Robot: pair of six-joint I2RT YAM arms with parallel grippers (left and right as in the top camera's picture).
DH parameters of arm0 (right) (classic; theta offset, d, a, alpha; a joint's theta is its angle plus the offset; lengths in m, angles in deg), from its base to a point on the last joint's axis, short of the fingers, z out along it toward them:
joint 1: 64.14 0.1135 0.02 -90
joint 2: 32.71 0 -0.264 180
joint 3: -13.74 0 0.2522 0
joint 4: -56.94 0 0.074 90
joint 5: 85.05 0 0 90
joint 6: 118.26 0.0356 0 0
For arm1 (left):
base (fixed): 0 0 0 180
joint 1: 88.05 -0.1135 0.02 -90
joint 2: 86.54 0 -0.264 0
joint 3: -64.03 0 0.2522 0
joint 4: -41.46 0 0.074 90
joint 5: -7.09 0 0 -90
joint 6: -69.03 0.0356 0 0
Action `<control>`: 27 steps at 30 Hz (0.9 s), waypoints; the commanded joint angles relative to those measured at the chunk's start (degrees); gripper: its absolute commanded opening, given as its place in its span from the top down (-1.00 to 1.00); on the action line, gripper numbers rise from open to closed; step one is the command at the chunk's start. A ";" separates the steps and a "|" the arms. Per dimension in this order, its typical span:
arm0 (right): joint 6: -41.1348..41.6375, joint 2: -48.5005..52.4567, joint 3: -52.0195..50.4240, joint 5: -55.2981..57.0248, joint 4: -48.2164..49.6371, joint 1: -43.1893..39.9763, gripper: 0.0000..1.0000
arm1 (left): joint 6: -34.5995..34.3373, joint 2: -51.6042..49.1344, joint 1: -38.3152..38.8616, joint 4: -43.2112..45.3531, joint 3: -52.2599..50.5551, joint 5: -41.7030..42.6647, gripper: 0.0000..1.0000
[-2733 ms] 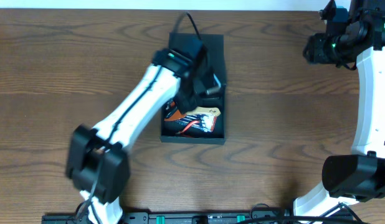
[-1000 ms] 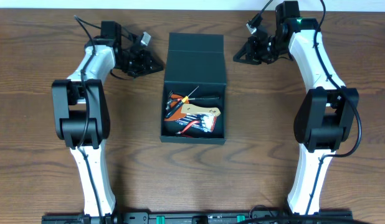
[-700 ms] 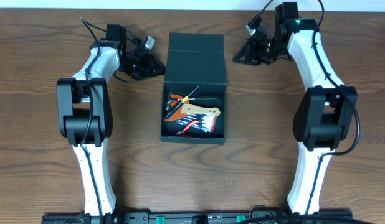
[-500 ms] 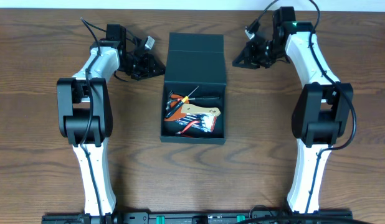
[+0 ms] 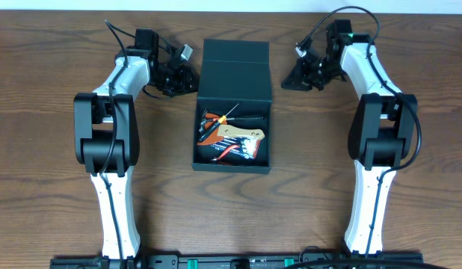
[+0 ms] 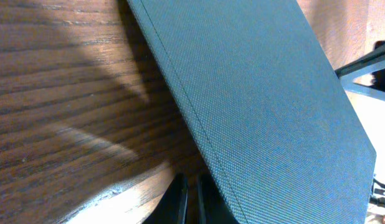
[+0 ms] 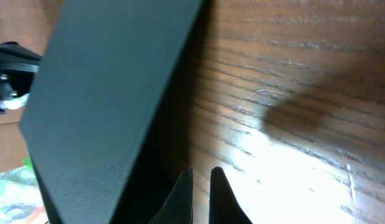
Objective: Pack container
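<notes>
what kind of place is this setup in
Probably a robotics lab bench rather than a home: a white-and-black left arm and right arm stand at a wood-grain table, flanking an open dark teal container holding hand tools.

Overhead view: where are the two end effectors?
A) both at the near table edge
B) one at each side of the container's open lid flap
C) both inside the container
B: left end effector and right end effector flank the lid flap of the container.
</notes>
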 commanded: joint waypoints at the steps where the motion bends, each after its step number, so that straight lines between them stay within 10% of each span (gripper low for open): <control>1: 0.59 0.61 -0.15 -1.36 0.59 1.11 0.98 | 0.76 -0.83 0.13 0.50 -0.07 -0.02 0.89; 27: 2.69 3.72 -0.17 -8.28 6.36 3.89 0.98 | 0.13 -0.83 0.13 0.90 -0.07 0.02 0.89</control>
